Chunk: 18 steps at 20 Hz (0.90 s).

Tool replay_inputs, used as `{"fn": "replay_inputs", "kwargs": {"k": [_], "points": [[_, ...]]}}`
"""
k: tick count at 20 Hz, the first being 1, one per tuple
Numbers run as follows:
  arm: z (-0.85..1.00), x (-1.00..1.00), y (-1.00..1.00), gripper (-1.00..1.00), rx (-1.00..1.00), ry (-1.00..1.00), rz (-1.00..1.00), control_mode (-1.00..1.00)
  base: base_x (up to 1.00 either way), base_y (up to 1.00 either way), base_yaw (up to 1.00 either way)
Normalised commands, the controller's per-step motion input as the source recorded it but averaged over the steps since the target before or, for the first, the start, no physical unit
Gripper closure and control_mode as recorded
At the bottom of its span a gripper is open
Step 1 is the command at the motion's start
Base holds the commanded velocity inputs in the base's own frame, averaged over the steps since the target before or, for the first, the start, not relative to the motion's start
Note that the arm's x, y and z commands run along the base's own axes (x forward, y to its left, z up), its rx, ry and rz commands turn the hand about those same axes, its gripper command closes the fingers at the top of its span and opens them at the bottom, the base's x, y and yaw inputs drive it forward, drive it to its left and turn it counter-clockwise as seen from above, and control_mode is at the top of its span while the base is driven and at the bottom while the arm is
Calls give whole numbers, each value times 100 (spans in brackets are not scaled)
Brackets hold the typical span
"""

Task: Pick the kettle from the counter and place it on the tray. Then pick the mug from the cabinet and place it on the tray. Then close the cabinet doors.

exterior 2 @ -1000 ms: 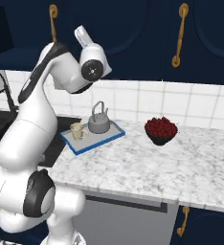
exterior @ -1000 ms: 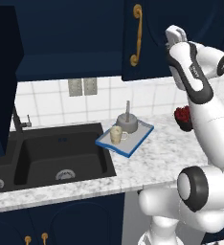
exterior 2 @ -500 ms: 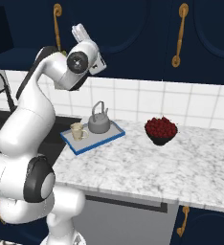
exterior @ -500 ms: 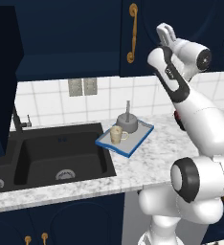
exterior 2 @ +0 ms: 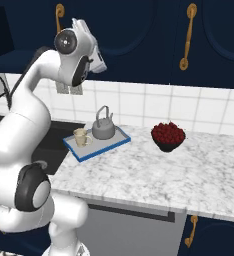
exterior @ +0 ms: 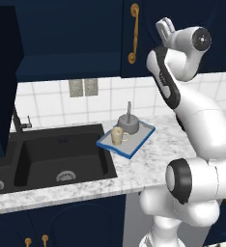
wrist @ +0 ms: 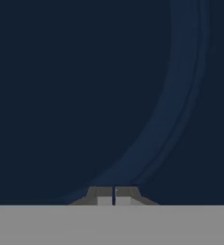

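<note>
The blue-rimmed tray lies on the counter right of the sink. On it stand the grey kettle and the beige mug. My gripper is raised high, shut and empty, right at a navy cabinet door, a little right of its gold handle. In the hand view the fingertips meet, close to the arched moulding. Left of that door the cabinet's navy shelf interior shows.
A dark panel stands out at the far left above the black sink, like a door swung open. A dark bowl of red things sits on the counter right of the tray. More navy doors with gold handles hang to the right.
The hand has swung a little left and up, closer to the door's gold handle. The jaws stayed shut. Kettle, mug and tray have not moved.
</note>
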Motion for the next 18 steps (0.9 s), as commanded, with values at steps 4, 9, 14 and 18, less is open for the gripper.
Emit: {"fn": "replay_inputs", "kwargs": {"k": [4, 9, 14, 18], "points": [[-5, -69, -6, 100, 0, 0, 0, -100, 0, 0, 0], [-4, -86, 0, 100, -5, 0, 5, -100, 0, 0, 0], [-31, -62, 13, 100, -11, -2, 11, -100, 0, 0, 0], [-74, -98, 62, 100, -26, 1, 26, -100, 0, 0, 0]]}}
